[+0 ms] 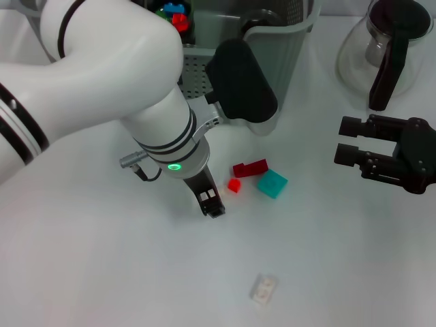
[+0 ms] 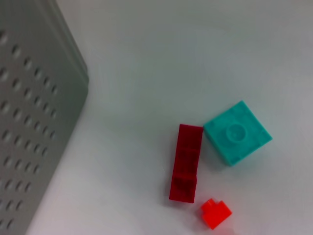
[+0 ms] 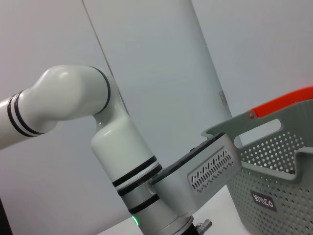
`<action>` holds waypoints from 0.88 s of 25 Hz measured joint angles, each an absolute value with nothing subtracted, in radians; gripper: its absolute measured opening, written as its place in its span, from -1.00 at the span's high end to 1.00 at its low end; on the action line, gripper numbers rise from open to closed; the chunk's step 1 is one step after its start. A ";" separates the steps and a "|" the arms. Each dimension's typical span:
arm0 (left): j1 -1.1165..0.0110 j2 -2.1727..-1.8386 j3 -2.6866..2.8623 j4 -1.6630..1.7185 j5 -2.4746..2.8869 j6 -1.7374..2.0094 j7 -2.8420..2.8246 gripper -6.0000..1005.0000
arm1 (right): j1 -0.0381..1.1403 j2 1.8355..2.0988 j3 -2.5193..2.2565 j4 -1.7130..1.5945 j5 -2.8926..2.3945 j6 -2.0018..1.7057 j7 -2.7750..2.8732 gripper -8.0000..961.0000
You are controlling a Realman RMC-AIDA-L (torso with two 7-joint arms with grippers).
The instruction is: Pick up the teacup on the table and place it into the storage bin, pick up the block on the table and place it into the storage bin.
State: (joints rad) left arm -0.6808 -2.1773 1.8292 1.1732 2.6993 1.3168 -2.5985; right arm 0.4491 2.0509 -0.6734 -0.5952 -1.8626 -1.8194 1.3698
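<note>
Three blocks lie close together on the white table: a dark red long block [image 1: 250,167] [image 2: 186,164], a teal square block [image 1: 272,183] [image 2: 237,133] and a small bright red block [image 1: 234,184] [image 2: 215,213]. My left gripper [image 1: 212,204] points down at the table just left of the small red block, not touching it. The grey-green perforated storage bin [image 1: 286,41] [image 2: 34,122] [image 3: 279,161] stands behind the blocks. Off to the right, my black right gripper [image 1: 349,140] hovers open and empty. The teacup is out of view.
A glass teapot with a black handle [image 1: 388,48] stands at the back right. A small clear piece [image 1: 263,288] lies near the front of the table. Coloured blocks [image 1: 174,17] show inside the bin at the back. My bulky left arm [image 1: 102,88] covers the left side.
</note>
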 joint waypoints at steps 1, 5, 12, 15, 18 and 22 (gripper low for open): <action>-0.680 -2.177 1.829 1.173 2.700 1.313 -2.604 -0.07 | 0.449 2.051 -0.673 -0.595 -1.863 -1.819 1.370 -0.28; -0.684 -2.174 1.827 1.165 2.705 1.311 -2.614 0.11 | 0.449 2.050 -0.673 -0.595 -1.863 -1.819 1.370 -0.28; -0.684 -2.175 1.826 1.177 2.719 1.331 -2.616 0.41 | 0.448 2.049 -0.673 -0.595 -1.863 -1.819 1.371 -0.28; -0.668 -2.171 1.795 1.230 2.714 1.380 -2.606 0.54 | 0.448 2.048 -0.673 -0.595 -1.862 -1.819 1.371 -0.28; -0.637 -2.172 1.669 1.308 2.671 1.485 -2.541 0.62 | 0.448 2.048 -0.673 -0.595 -1.862 -1.819 1.371 -0.28; -0.610 -2.168 1.312 1.334 2.494 1.663 -2.354 0.61 | 0.447 2.049 -0.673 -0.595 -1.862 -1.819 1.371 -0.28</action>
